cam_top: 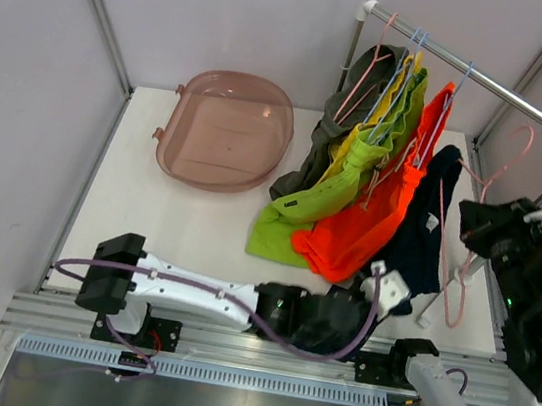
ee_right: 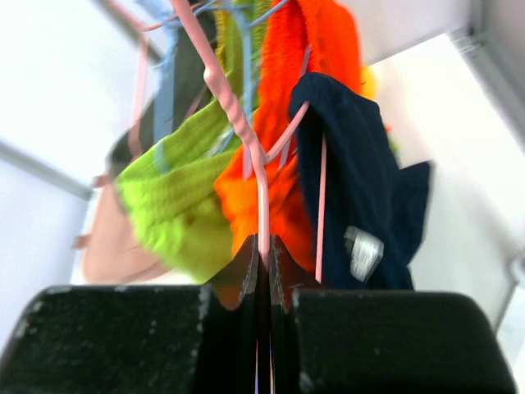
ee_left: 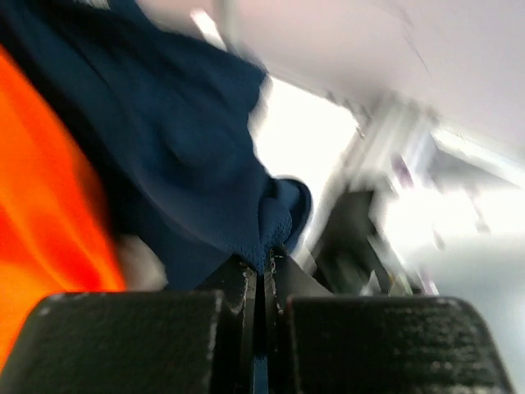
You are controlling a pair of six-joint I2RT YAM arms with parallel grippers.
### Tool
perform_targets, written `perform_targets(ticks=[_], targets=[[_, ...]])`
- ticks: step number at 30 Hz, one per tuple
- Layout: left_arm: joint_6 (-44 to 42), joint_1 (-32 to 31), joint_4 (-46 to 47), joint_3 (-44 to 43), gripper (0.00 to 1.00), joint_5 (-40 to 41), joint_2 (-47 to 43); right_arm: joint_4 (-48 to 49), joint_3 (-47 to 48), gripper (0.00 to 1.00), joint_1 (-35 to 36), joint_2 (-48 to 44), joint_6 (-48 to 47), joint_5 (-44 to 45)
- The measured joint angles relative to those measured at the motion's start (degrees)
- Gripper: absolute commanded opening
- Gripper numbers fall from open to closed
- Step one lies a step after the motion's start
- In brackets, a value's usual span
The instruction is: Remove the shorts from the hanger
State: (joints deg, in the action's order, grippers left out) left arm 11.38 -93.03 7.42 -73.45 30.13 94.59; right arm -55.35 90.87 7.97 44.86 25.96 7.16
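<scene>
Guessing your right end effector (ee_right: 264, 249) pinches the pink hanger (ee_right: 233, 112) so your left end effector (ee_left: 267, 267), pinching the navy shorts (ee_left: 180, 139) below it, can tug.

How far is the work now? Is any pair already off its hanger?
Done: nothing yet; no pair looks free. In hand: the left gripper pinches the navy shorts, the right gripper holds their pink hanger. Left: orange, green, yellow and olive shorts hang from the rail.
</scene>
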Motion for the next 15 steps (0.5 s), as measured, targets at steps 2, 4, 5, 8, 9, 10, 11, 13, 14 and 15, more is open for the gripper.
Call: perform_targets(ticks=[2, 4, 5, 8, 9, 10, 11, 13, 14, 15], targets=[[-0.66, 4.24, -1.70, -6.08, 0.00, -1.09, 2.49, -4.52, 1.88, 0.00, -0.24, -2.40, 2.16, -2.78], [-0.90, 8.55, -4.50, -12.33, 0.00, -2.43, 4.66, -10.08, 4.13, 0.00, -0.59, -4.79, 4.20, -5.42], [-0.87, 10.80, -6.12, -15.74, 0.00, -3.30, 5.81, -12.17, 5.11, 0.00, -0.76, -5.44, 4.83, -6.25], [-0.66, 16.90, -10.84, -25.22, 0.00, -5.33, 8.83, -18.08, 10.32, 0.00, -1.55, -5.95, 6.51, -8.44], [-0.46, 18.29, -11.72, -26.93, 0.00, -5.66, 9.29, -19.04, 11.93, 0.00, -1.86, -5.81, 6.64, -8.74], [-0.37, 19.69, -12.68, -27.96, 0.00, -6.05, 9.38, -19.96, 13.79, 0.00, -2.23, -5.64, 6.64, -8.81], [-0.26, 20.63, -13.27, -28.09, 0.00, -6.29, 9.05, -20.35, 14.99, 0.00, -2.49, -5.60, 6.60, -8.76], [0.20, 20.63, -12.74, -25.05, 0.00, -6.95, 7.23, -20.90, 16.74, 0.00, -2.75, -5.49, 6.25, -8.28], [0.46, 19.74, -12.41, -21.79, 0.00, -7.19, 5.35, -20.94, 17.20, 0.00, -2.84, -5.42, 5.92, -7.67], [0.72, 18.58, -12.59, -19.04, 0.00, -7.34, 3.54, -21.11, 17.49, 0.00, -2.86, -5.14, 5.29, -6.91]])
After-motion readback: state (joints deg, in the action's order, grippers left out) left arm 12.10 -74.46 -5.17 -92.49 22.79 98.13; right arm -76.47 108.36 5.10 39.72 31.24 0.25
